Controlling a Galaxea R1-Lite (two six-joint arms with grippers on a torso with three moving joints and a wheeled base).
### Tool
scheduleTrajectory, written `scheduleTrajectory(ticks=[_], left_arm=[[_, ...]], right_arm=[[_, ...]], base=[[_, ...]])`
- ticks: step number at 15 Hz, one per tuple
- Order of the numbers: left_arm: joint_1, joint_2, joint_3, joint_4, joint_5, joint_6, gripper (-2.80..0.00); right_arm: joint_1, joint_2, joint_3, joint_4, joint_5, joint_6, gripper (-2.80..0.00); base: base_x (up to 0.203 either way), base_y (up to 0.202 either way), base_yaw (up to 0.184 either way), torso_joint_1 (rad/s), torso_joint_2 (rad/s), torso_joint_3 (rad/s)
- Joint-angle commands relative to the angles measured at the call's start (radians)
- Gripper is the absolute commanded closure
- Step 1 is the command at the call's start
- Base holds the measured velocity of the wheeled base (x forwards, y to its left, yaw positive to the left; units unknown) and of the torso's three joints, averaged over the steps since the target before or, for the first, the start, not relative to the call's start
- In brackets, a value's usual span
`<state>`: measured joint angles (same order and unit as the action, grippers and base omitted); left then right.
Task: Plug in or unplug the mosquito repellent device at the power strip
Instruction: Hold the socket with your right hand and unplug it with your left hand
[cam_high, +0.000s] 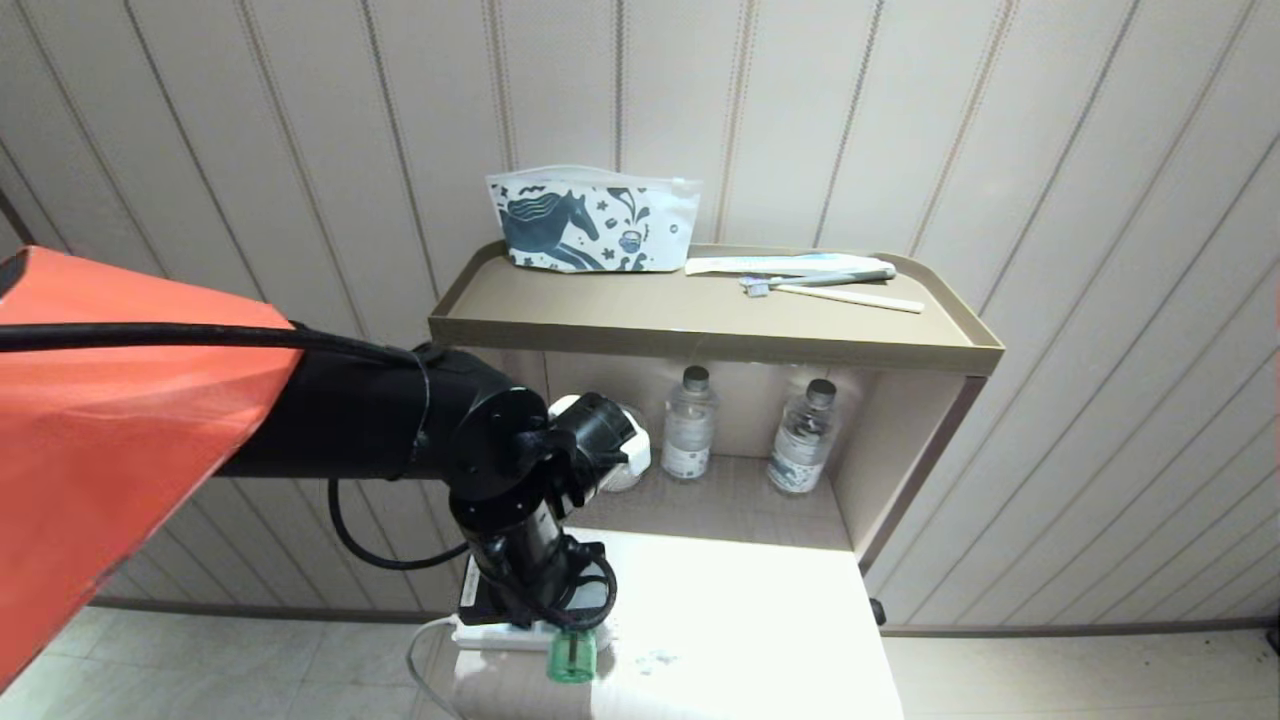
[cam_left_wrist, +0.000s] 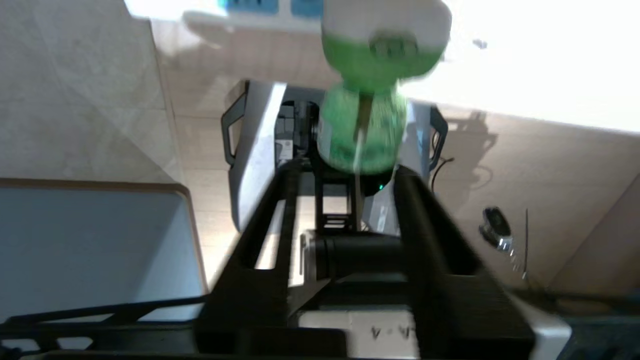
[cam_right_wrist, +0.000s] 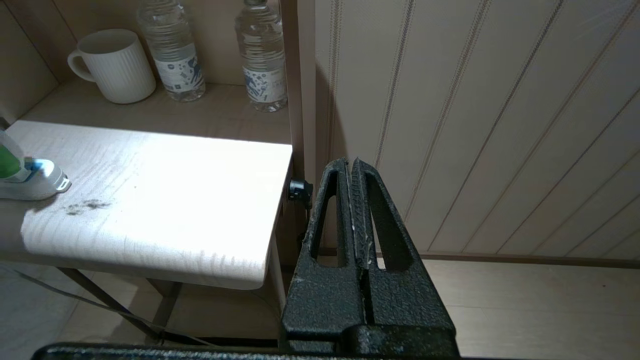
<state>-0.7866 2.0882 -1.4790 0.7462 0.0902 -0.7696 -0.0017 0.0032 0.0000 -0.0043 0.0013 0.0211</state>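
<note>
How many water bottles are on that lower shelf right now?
2. One water bottle stands near the middle of the lower shelf, right of the white mug; the other bottle stands toward the shelf's right wall. The left arm blocks the shelf's left part, so more could be hidden.

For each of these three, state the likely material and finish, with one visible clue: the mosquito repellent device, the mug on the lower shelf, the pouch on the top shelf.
Mosquito repellent device: probably plastic; translucent green bottle lets light through, under an opaque white body.
Mug: likely ceramic; matte white, thick ribbed wall and handle.
Pouch: seemingly soft plastic film or coated fabric; printed horse, zip-style top edge, slightly slumped.
</note>
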Motion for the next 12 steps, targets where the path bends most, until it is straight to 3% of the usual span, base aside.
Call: scheduleTrajectory(ticks=[1,6,12], left_arm=[[0.016,0.043,-0.029,0.003,0.0,-0.005,-2.8],[0.028,0.137,-0.113,0.01,0.0,-0.014,-2.8],[0.032,0.187,-0.138,-0.001,0.0,-0.011,-2.8]], right_arm=[[0.0,0.001,0.0,0.0,0.0,0.0,0.0],[0.0,0.001,0.0,0.0,0.0,0.0,0.0],[0.0,0.001,0.0,0.0,0.0,0.0,0.0]], base=[[0.0,0.0,0.0,0.0,0.0,0.0],[0.0,0.0,0.0,0.0,0.0,0.0],[0.0,0.0,0.0,0.0,0.0,0.0]])
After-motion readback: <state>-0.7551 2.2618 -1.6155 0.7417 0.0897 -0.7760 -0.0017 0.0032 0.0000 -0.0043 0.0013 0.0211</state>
